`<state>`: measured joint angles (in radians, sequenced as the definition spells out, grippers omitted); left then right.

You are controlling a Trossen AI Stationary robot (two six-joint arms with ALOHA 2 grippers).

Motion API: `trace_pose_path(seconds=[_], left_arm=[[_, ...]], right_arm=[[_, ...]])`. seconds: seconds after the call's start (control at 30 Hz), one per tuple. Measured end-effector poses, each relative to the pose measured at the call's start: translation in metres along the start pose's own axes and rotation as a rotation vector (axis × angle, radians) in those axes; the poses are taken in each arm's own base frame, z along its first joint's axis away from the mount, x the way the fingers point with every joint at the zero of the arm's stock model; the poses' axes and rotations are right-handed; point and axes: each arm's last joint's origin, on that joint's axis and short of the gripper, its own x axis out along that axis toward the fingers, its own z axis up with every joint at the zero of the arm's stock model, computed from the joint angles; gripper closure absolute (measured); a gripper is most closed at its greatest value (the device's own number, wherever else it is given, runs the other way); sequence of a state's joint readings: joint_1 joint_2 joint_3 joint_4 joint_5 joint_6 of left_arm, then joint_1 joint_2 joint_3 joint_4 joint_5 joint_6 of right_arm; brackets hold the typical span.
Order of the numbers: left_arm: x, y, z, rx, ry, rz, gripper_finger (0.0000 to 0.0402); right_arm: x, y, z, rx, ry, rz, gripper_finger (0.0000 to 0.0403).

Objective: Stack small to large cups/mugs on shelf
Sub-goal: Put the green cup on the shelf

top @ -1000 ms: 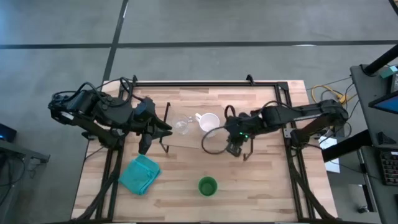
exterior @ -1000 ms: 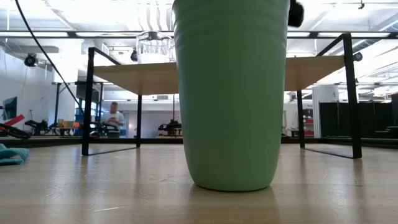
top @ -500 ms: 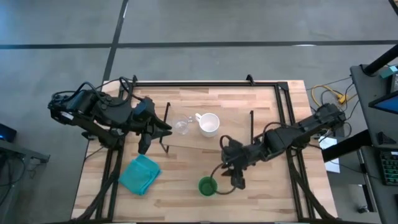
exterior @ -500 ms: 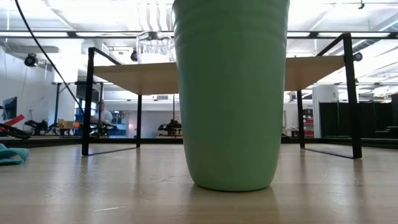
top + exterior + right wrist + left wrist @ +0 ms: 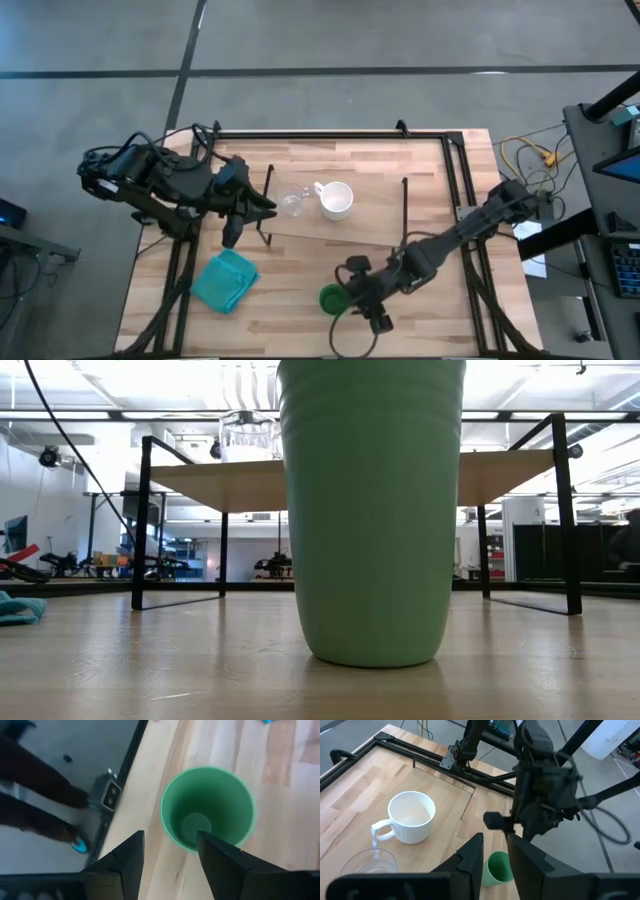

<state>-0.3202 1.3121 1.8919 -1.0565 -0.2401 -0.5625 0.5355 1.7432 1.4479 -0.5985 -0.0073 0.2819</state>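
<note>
The green cup point(image 5: 333, 298) stands upright on the table near its near edge; it fills the low view point(image 5: 372, 510). The clear glass cup point(image 5: 292, 201) and the white handled mug point(image 5: 336, 199) stand on the light-wood shelf point(image 5: 380, 215). The shelf stands on the table on its black wire legs point(image 5: 140, 525). My right gripper point(image 5: 170, 862) is open and empty. It hovers above the green cup point(image 5: 207, 810), just off the cup's right side point(image 5: 358, 300), pointing down. My left gripper point(image 5: 495, 857) is open and empty at the shelf's left end point(image 5: 250, 205).
A folded teal cloth point(image 5: 225, 280) lies on the table at the near left. The table's black frame rail point(image 5: 120, 785) runs close to the green cup along the near edge. Bare wood shows between the cup and the shelf.
My right gripper has gone from above the shelf beside the white mug toward the table's near edge. It now hangs by the green cup. The cups, the mug and the shelf have stayed where they were.
</note>
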Motion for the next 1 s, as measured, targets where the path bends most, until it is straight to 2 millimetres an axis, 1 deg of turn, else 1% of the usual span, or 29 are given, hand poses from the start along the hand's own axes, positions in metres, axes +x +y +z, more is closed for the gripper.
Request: trace_pose_path(seconds=[0.33, 0.5, 0.57, 0.63, 0.7, 0.8, 0.83, 0.93, 1.0], left_arm=[[0.0, 0.0, 0.0, 0.001, 0.001, -0.001, 0.0327], [0.0, 0.0, 0.0, 0.001, 0.002, -0.003, 0.0327], [0.0, 0.0, 0.0, 0.001, 0.003, -0.004, 0.0327], [0.0, 0.0, 0.0, 0.002, 0.003, -0.003, 0.0327], [0.0, 0.0, 0.0, 0.002, 0.003, -0.004, 0.0327], [0.0, 0.0, 0.0, 0.002, 0.003, -0.004, 0.0327], [0.0, 0.0, 0.0, 0.002, 0.003, -0.004, 0.0327], [0.0, 0.0, 0.0, 0.002, 0.003, -0.004, 0.0327], [0.0, 0.0, 0.0, 0.002, 0.003, -0.004, 0.0327]], right_arm=[[0.046, -0.003, -0.013, -0.162, 0.113, -0.033, 0.0227], [0.053, -0.004, -0.016, -0.169, 0.131, -0.037, 0.0229], [0.053, -0.004, -0.015, -0.176, 0.125, -0.041, 0.0239], [0.052, -0.004, -0.014, -0.182, 0.118, -0.05, 0.0261], [0.05, -0.004, -0.014, -0.182, 0.113, -0.053, 0.0294], [0.044, -0.003, -0.011, -0.173, 0.095, -0.052, 0.0361], [0.04, -0.003, -0.01, -0.162, 0.087, -0.051, 0.0378], [0.026, -0.003, -0.009, -0.102, 0.079, -0.051, 0.039], [0.009, -0.003, -0.009, -0.034, 0.084, -0.056, 0.0392]])
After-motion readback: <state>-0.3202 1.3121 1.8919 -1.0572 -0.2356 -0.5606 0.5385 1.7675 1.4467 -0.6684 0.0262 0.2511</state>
